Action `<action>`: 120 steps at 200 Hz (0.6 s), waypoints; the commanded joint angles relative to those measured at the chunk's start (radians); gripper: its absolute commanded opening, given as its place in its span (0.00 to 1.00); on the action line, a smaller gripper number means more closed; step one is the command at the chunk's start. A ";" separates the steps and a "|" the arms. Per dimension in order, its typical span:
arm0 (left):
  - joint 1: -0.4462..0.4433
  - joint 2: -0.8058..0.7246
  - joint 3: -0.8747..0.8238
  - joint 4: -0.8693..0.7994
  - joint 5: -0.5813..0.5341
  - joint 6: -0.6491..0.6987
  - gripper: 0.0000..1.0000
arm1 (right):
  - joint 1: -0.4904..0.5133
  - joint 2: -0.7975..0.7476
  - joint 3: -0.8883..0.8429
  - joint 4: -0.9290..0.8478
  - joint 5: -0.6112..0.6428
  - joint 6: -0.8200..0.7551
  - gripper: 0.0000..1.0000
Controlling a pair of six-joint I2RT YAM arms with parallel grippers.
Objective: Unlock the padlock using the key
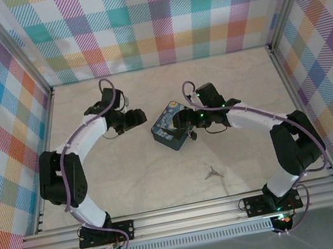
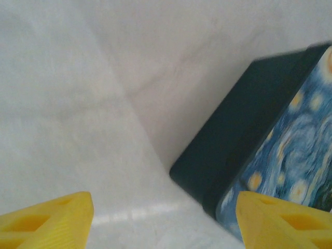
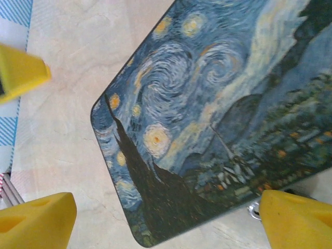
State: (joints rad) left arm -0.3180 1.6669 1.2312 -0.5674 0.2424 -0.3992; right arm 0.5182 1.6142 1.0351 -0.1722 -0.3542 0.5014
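The blue-and-yellow swirly tin box [image 1: 169, 130] lies mid-table between my two grippers. A small dark bit at its right corner looks like the padlock [image 1: 192, 135]. In the right wrist view only its silvery shackle [image 3: 253, 209] peeks out beside my right finger. The key [image 1: 212, 172], a small grey splayed bunch, lies alone on the table nearer the arm bases. My left gripper [image 2: 165, 203] is open just left of the box [image 2: 259, 150], with bare table between its fingers. My right gripper [image 3: 166, 203] hangs open over a corner of the box lid [image 3: 207, 114], gripping nothing.
The marbled tabletop [image 1: 130, 176] is ringed by checked cloth walls [image 1: 154, 17] on metal posts. An aluminium rail [image 1: 189, 217] runs along the near edge, carrying the arm bases. A yellow finger [image 3: 21, 72] of the other gripper shows past the box's far side.
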 commanded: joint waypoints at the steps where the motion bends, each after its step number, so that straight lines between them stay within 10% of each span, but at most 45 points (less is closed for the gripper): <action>1: -0.038 -0.100 -0.133 -0.012 0.000 -0.233 0.73 | 0.027 0.045 -0.010 0.081 -0.043 0.072 0.91; 120: -0.167 -0.081 -0.233 0.261 -0.181 -0.610 0.73 | 0.093 0.136 0.082 0.278 -0.262 0.234 0.91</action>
State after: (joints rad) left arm -0.4831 1.5009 0.9714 -0.3981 0.1268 -0.9588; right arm 0.6086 1.7920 1.1126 0.0891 -0.5522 0.7059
